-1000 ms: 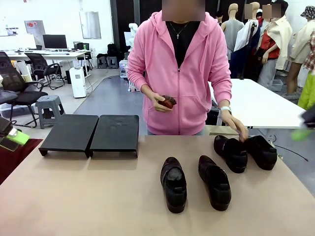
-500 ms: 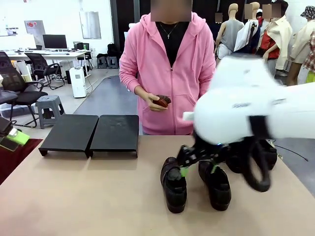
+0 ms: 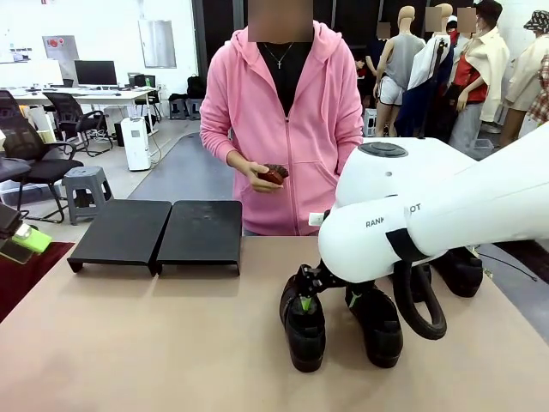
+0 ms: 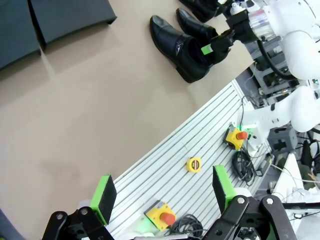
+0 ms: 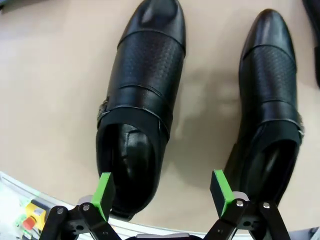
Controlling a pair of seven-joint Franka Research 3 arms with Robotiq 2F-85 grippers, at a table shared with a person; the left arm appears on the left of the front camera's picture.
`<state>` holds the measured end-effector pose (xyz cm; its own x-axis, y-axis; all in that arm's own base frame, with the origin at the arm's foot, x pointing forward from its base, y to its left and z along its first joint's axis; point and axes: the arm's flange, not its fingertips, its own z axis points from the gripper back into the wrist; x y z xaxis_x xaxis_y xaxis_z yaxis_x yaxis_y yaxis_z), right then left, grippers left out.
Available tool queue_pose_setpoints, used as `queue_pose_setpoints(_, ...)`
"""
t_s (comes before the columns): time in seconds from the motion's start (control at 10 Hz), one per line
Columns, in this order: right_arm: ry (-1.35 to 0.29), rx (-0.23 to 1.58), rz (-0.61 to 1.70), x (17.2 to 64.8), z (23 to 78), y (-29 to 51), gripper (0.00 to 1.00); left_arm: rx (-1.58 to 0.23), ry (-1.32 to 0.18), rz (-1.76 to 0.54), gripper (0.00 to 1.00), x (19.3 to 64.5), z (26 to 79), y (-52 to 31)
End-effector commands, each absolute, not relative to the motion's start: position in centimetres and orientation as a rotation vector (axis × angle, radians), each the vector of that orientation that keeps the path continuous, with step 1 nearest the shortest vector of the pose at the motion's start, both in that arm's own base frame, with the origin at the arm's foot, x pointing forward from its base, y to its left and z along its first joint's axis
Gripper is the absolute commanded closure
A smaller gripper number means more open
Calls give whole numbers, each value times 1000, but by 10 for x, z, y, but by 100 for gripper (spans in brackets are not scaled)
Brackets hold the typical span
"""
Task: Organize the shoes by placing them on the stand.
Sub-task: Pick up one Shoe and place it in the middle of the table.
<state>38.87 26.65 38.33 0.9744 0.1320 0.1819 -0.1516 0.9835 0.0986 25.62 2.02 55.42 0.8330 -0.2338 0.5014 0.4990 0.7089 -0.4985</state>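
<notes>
the stand (image 3: 154,232) sits at the desk's (image 3: 129,343) far left edge, its top bare. the left fingers (image 4: 104,197) hang spread over the desk's near edge, holding nothing. at mid-desk, two shoes (image 3: 302,330) lie side by side, toes toward the far edge. the right fingers (image 5: 105,192) are spread low over their heels, gripping nothing. whether a pad touches leather is unclear. two more shoes (image 3: 459,270) lie near the far right corner, partly hidden by the arm.
</notes>
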Motion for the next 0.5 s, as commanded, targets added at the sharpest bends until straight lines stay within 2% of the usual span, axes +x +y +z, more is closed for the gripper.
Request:
queue_pose_setpoints(0.0,-110,81,140,404,355,280,0,-691,-437,-436,0,257,554,21)
queue_pose_setpoints(0.2,-116,124,158,411,331,277,0,-691,-437,-436,0,257,554,21)
queue_pose_setpoints(0.3,-153,104,225,407,331,275,60,-691,-437,-436,0,257,554,21)
queue_pose_setpoints(0.4,-158,130,239,405,335,274,100,-691,-437,-436,0,257,554,21)
